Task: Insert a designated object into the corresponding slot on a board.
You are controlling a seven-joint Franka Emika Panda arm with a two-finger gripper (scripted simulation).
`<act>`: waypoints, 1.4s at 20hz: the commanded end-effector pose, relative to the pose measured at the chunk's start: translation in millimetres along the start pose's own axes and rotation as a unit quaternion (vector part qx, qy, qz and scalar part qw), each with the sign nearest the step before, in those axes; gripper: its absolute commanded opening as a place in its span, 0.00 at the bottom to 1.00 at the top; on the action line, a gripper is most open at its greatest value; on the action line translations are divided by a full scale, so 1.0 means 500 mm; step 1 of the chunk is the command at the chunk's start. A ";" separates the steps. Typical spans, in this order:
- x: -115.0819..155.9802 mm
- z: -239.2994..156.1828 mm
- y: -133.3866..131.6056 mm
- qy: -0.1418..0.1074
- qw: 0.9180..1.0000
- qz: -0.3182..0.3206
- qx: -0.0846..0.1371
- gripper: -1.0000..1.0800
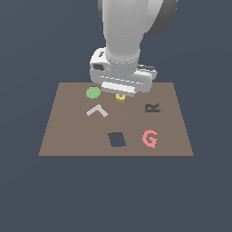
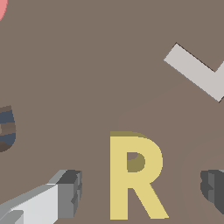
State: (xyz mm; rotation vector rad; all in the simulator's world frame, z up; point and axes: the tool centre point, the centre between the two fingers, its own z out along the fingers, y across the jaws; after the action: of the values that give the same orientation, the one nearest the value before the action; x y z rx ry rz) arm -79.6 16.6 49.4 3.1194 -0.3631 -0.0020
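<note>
Squarely between end effector [image 2: 140, 192] fingers: yellow R [image 2: 135, 175]

A simulated test scene, not a real room: a flat brown board [image 1: 68, 136] floats on a featureless dark blue-grey ground with no walls, furniture or clutter. The surfaces are untextured, evenly shaded renders, and a smooth grey robot arm [image 1: 122, 31] descends from above.

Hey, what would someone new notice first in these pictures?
The big grey arm, its gripper low over the far side of the brown board. In the wrist view a yellow R lies flat between the open fingers. Then the pink G near the exterior view's right.
</note>
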 end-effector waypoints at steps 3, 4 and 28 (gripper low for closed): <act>0.000 0.002 -0.001 0.000 1.000 0.002 0.000 0.96; 0.001 0.000 -0.001 0.001 1.000 0.000 0.000 0.96; 0.002 0.039 -0.002 0.001 1.000 -0.001 0.001 0.00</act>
State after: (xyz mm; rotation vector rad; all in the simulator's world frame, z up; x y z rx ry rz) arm -78.5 17.4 30.4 3.1210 -0.3609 0.0007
